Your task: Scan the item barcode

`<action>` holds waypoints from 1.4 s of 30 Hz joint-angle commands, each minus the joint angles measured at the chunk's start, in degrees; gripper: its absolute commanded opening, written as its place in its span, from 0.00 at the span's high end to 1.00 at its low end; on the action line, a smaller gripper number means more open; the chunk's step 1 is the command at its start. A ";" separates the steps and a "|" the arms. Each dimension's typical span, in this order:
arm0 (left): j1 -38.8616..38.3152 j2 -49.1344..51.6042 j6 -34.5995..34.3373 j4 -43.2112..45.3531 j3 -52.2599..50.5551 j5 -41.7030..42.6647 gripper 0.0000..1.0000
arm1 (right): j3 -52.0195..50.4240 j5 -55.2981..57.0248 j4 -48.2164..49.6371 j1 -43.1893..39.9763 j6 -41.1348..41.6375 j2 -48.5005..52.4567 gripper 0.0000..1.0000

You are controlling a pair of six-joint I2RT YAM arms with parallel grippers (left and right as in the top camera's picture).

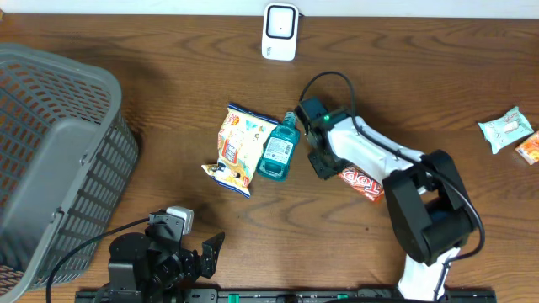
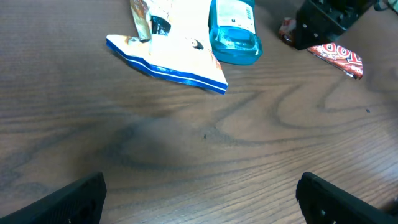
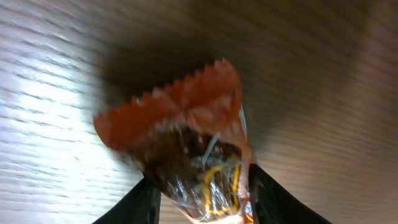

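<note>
A red snack packet (image 1: 364, 183) lies flat on the wooden table right of centre. My right gripper (image 1: 324, 162) points down over its left end. In the right wrist view the crinkled packet (image 3: 186, 137) fills the gap between the two dark fingers (image 3: 134, 202), which stand apart on either side of it; the view is blurred. A white barcode scanner (image 1: 279, 32) stands at the table's far edge. My left gripper (image 1: 192, 252) hovers near the front edge, wide open over bare wood (image 2: 199, 199), holding nothing.
A chip bag (image 1: 237, 148) and a blue bottle (image 1: 279, 148) lie side by side at the middle, just left of the right gripper. A grey mesh basket (image 1: 50, 151) fills the left side. A green packet (image 1: 505, 128) and an orange one (image 1: 529, 148) lie far right.
</note>
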 commanded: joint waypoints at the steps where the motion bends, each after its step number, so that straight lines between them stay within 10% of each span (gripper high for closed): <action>1: 0.09 -0.24 0.57 -0.15 0.52 -0.28 0.02 | -7.13 3.32 2.40 -0.11 -0.94 0.68 0.58; 5: 0.09 -0.24 0.57 -0.13 0.52 -0.28 0.02 | -11.76 3.32 4.02 -0.11 -0.92 0.68 0.32; 6: 0.09 -0.24 0.57 -0.13 0.52 -0.28 0.02 | -12.41 3.34 3.41 -0.11 -0.13 0.68 0.01; 9: 0.09 -0.24 0.57 -0.13 0.52 -0.28 0.02 | -13.03 3.32 2.99 -0.11 1.29 0.68 0.01; 22: 0.09 -0.24 0.57 -0.13 0.52 -0.28 0.02 | -20.92 5.86 10.05 -1.29 1.14 0.68 0.40; 25: 0.09 -0.24 0.57 -0.13 0.52 -0.28 0.02 | -24.28 7.41 13.14 -1.29 1.07 0.68 0.78; 32: 0.09 -0.24 0.57 -0.13 0.52 -0.28 0.02 | -26.84 5.11 15.41 -1.81 1.03 0.68 0.99; 42: 0.09 -0.24 0.57 -0.15 0.52 -0.28 0.02 | -12.11 -52.35 2.29 -9.44 -17.27 -2.49 0.99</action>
